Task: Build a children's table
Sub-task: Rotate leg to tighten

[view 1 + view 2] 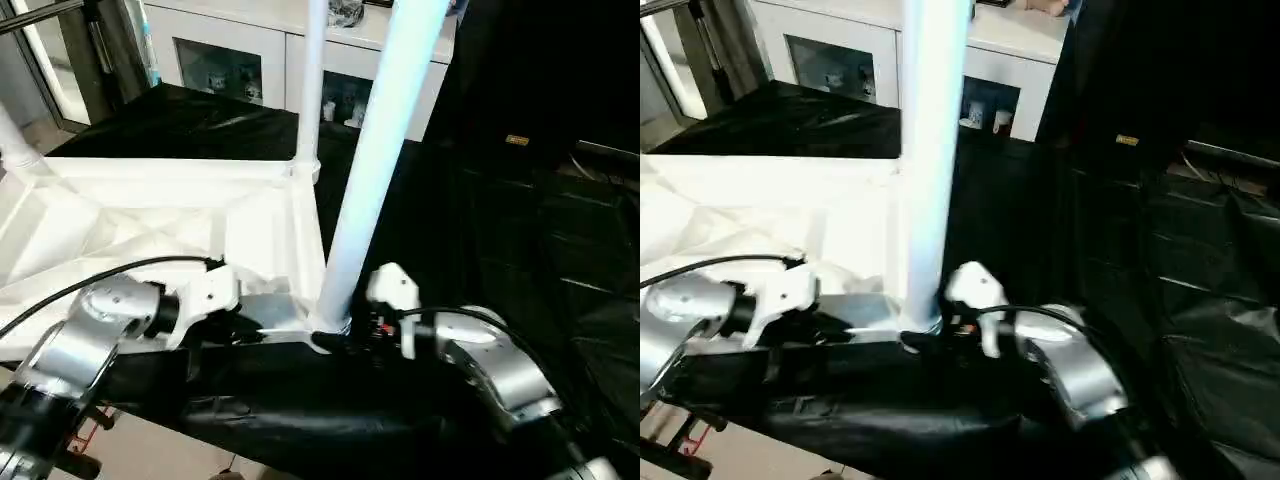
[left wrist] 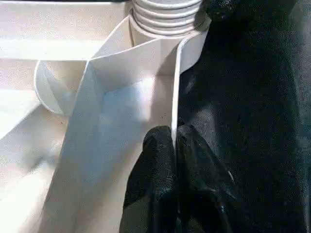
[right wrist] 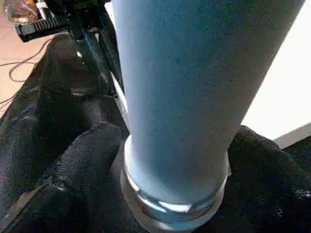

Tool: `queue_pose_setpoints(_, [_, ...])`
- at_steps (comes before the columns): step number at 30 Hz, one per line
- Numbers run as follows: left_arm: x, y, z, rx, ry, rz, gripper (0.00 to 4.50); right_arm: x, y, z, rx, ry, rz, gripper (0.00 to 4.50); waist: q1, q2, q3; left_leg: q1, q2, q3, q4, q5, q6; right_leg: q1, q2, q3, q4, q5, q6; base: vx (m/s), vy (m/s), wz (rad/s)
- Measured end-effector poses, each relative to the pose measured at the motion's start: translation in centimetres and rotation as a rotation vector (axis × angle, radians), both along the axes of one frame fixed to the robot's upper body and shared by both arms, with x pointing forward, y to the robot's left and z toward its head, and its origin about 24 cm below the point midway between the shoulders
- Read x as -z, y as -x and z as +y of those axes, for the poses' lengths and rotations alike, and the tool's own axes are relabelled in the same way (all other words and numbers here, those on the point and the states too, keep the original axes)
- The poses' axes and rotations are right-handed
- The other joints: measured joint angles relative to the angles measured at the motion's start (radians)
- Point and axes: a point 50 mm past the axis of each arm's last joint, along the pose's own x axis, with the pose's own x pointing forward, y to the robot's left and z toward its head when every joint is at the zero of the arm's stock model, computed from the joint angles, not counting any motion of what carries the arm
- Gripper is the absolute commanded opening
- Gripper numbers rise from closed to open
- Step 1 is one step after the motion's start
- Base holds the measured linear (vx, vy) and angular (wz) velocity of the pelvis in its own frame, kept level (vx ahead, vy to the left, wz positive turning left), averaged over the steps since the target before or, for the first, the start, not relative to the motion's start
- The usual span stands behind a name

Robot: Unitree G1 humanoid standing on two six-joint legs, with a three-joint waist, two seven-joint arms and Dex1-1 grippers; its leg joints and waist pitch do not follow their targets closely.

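Black sheeting (image 1: 480, 250) covers the work surface in the left eye view, with a white glass-door cabinet (image 1: 250, 60) behind it. On the sheeting lies the children's table top (image 1: 150, 215), upside down so that its ribbed, braced underside faces up. A thin-looking far leg (image 1: 313, 80) stands upright in the far corner socket, and a much larger near leg (image 1: 375, 150) rises, leaning slightly, from the near corner socket (image 1: 325, 335). The left gripper (image 1: 250, 325), at the end of a silver forearm, reaches to the near edge of the top just beside that socket; the right gripper (image 1: 355, 340) meets the base of the near leg from the other side. From the right eye view the same near leg (image 1: 930, 150) stands almost straight up between the two white wrist housings, with the top (image 1: 760, 220) spreading away on the left arm's side and the sheeting (image 1: 1180, 260) on the other. The left wrist view shows the black fingers (image 2: 160, 184) of the left gripper (image 2: 174, 141) closed onto the thin upright rim wall (image 2: 176, 97) of the top, one finger on each face, with the ribbed socket collar (image 2: 165, 17) beyond. Seen by the right wrist camera, the near leg (image 3: 189, 87) sits in its grey-looking collar, and the right gripper (image 3: 177, 145) has one black finger (image 3: 82, 165) on each side, pressed against the base of the leg.
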Motion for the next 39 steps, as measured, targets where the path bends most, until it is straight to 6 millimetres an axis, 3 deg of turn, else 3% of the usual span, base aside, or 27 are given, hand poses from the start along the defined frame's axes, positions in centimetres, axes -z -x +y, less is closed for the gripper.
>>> queue_pose_setpoints(7, [0.3,-0.4,-1.1,0.006,0.038,-0.019,0.0,0.3,-0.4,-0.7,0.031,0.01,0.002,3.76,0.014,-0.006,-0.002,0.0,-0.001,0.0,0.002,0.0,0.0,0.001,-0.001,0.001,0.0,0.0,-0.001,0.0,0.0,0.0])
queue_pose_setpoints(8, [0.4,-0.4,-1.2,0.007,0.042,-0.018,0.0,0.2,-0.4,-0.8,0.035,0.012,0.002,3.53,0.017,-0.005,-0.002,0.0,-0.001,0.0,0.001,0.0,0.0,0.001,-0.001,0.001,0.0,0.001,-0.001,0.0,0.0,0.0])
queue_pose_setpoints(11, [0.5,-0.8,-1.8,0.02,0.053,-0.018,0.0,0.2,-0.6,-1.3,0.064,0.016,0.003,3.44,0.024,-0.004,-0.001,0.001,-0.001,0.0,0.001,0.001,-0.001,0.001,-0.001,0.001,0.001,0.0,-0.001,0.0,0.0,0.0])
queue_pose_setpoints(18, [0.7,-1.3,-2.2,0.039,0.056,-0.02,0.0,0.3,-0.6,-1.8,0.097,0.006,0.022,2.74,0.034,0.001,-0.001,0.001,-0.001,-0.001,0.002,0.002,-0.002,0.003,-0.001,0.0,0.001,0.001,-0.001,0.0,0.0,0.0])
queue_pose_setpoints(25, [0.9,-1.8,-2.6,0.04,0.052,-0.031,0.0,0.6,-0.6,-1.8,0.131,0.003,0.029,2.69,0.047,0.003,-0.001,0.005,-0.001,-0.001,0.002,0.002,-0.003,0.005,-0.001,0.001,0.002,0.001,-0.001,0.0,0.0,0.0])
queue_pose_setpoints(28, [1.5,-3.0,-4.2,-0.041,0.087,-0.044,0.0,1.0,-1.5,-1.8,0.294,0.003,0.024,2.69,0.054,0.004,-0.001,0.008,-0.001,-0.001,0.002,0.002,-0.003,0.008,-0.001,0.001,0.003,0.001,-0.002,0.0,0.0,0.0])
queue_pose_setpoints(34, [2.2,-5.5,-7.5,-0.195,0.124,-0.073,0.0,1.6,-4.2,-1.1,0.687,-0.009,0.036,2.69,0.053,0.006,-0.002,0.008,-0.002,-0.001,0.002,0.004,-0.007,0.009,-0.002,0.002,0.004,0.0,0.002,0.0,0.0,0.0])
queue_pose_setpoints(39, [2.5,-6.4,-9.4,-0.236,0.147,-0.075,0.0,1.6,-5.2,-1.2,0.815,0.01,0.021,2.69,0.053,0.012,-0.003,0.008,-0.002,-0.001,0.001,0.004,-0.007,0.011,-0.002,0.002,0.002,0.001,0.003,0.0,0.0,0.0])
